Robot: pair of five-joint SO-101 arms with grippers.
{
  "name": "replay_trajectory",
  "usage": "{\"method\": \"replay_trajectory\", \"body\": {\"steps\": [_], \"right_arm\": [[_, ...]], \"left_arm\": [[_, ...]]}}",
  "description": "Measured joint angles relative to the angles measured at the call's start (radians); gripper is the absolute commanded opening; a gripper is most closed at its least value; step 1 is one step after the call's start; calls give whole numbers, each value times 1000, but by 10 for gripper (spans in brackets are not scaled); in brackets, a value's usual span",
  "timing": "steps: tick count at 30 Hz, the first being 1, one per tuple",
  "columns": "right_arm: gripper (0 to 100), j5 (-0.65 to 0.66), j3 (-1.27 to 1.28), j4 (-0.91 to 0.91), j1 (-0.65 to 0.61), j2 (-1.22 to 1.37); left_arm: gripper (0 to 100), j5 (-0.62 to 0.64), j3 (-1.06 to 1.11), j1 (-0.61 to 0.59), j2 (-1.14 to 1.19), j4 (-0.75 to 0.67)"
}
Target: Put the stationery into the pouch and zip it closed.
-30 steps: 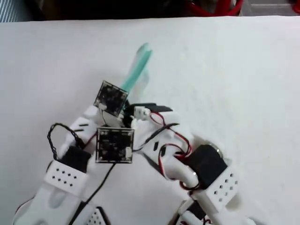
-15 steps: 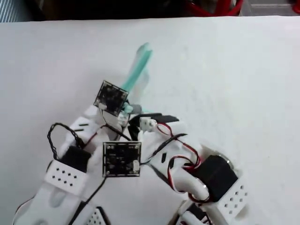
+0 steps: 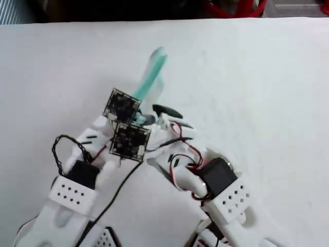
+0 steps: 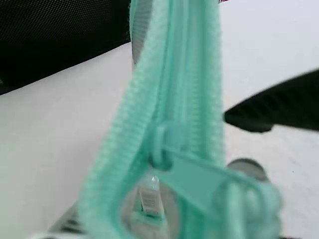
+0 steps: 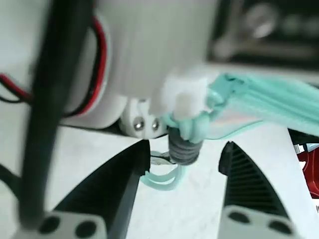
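Judging by its thin fabric, the pouch (image 3: 150, 77) is taken to be light, soft and floppy, so it is best held at a seamed end while the zip pull (image 4: 199, 181) is drawn. It is kept on edge over the table (image 3: 267, 77), near the middle, clamped at its near end by the left gripper (image 3: 138, 118). The right gripper (image 5: 185, 149) is spread apart about the pull's loop (image 5: 162, 180). Room is judged ample beyond the pouch, and the far table edge is well apart; crowding is found between the arms.

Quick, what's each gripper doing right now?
Left gripper: closed, holding the mint-green fabric zip pouch.
Right gripper: open, jaws apart, holding nothing.
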Motion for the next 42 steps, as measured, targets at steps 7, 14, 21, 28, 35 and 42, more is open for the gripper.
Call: {"method": "replay_trajectory", "body": {"steps": [7, 14, 21, 28, 35, 42], "right_arm": [[136, -94, 29, -95, 8, 0], [76, -68, 132, -235, 14, -2], [21, -64, 166, -305, 32, -18], [20, -66, 166, -270, 84, -247], [20, -66, 164, -129, 89, -496], [20, -98, 164, -87, 89, -511]], "left_arm": [[23, 0, 0, -2, 0, 0], [23, 0, 0, -3, 0, 0], [23, 2, 0, -5, 0, 0], [23, 0, -2, -2, 0, -5], [122, 0, 12, -2, 2, -58], [214, 94, 12, -25, 2, -72]]}}
